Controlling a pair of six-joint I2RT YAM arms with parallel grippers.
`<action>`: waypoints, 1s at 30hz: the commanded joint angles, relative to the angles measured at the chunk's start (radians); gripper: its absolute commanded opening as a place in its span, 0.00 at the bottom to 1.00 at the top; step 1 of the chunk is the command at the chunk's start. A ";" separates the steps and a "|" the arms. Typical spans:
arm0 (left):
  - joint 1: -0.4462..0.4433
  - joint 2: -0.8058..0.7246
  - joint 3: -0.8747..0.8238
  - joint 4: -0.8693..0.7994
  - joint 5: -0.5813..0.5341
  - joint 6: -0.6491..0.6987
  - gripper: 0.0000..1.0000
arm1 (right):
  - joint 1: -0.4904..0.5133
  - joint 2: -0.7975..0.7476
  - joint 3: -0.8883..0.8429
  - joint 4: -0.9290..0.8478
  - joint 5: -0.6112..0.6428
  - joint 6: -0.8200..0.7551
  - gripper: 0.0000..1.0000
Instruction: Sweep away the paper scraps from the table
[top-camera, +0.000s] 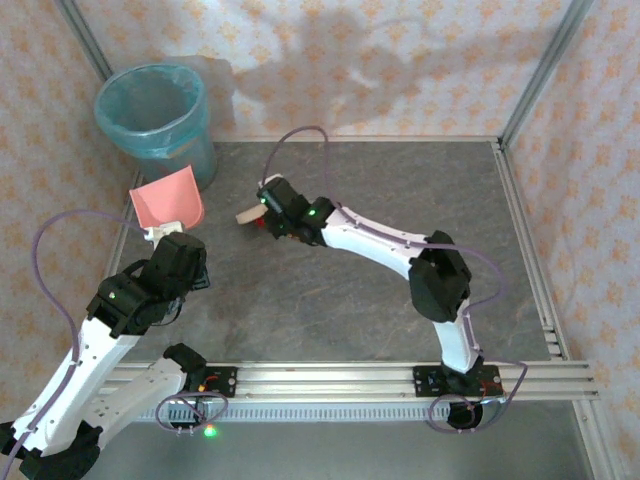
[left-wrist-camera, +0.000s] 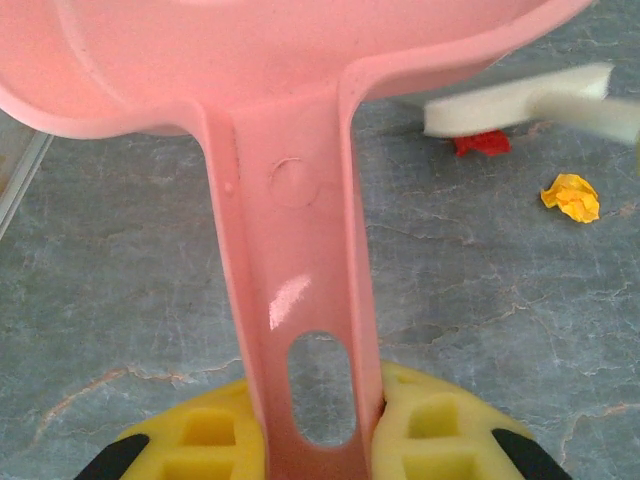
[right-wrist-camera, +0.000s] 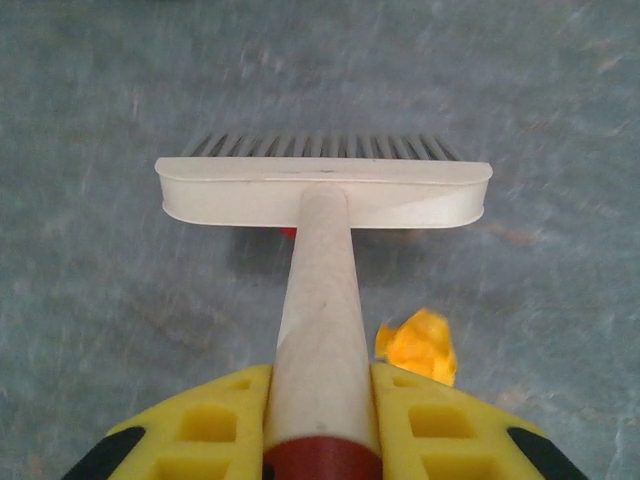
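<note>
My left gripper (left-wrist-camera: 318, 430) is shut on the handle of the pink dustpan (left-wrist-camera: 290, 190), whose scoop (top-camera: 168, 206) is held near the table's far left. My right gripper (right-wrist-camera: 322, 420) is shut on the handle of a cream hand brush (right-wrist-camera: 325, 190), bristles pointing away. The brush head (top-camera: 246, 214) is just right of the dustpan. A red paper scrap (left-wrist-camera: 481, 143) lies under the brush head (left-wrist-camera: 520, 98), and an orange-yellow scrap (left-wrist-camera: 571, 196) lies beside it. In the right wrist view the orange scrap (right-wrist-camera: 418, 345) is right of the handle, with a red sliver (right-wrist-camera: 289, 232) beneath the head.
A teal lined bin (top-camera: 155, 115) stands at the far left corner, behind the dustpan. The dark grey marbled table (top-camera: 350, 300) has aluminium rails along its near and right edges (top-camera: 530, 250). Patterned peach walls close in the back and sides.
</note>
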 joint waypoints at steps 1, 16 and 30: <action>0.010 0.006 -0.014 0.014 -0.003 0.010 0.00 | 0.027 0.000 0.048 -0.106 0.077 -0.058 0.00; 0.009 -0.006 -0.016 0.016 0.003 0.011 0.01 | 0.037 -0.370 -0.375 -0.184 0.313 -0.132 0.00; 0.009 -0.010 -0.026 0.050 0.070 0.036 0.01 | -0.155 -0.681 -0.644 -0.091 0.316 0.066 0.00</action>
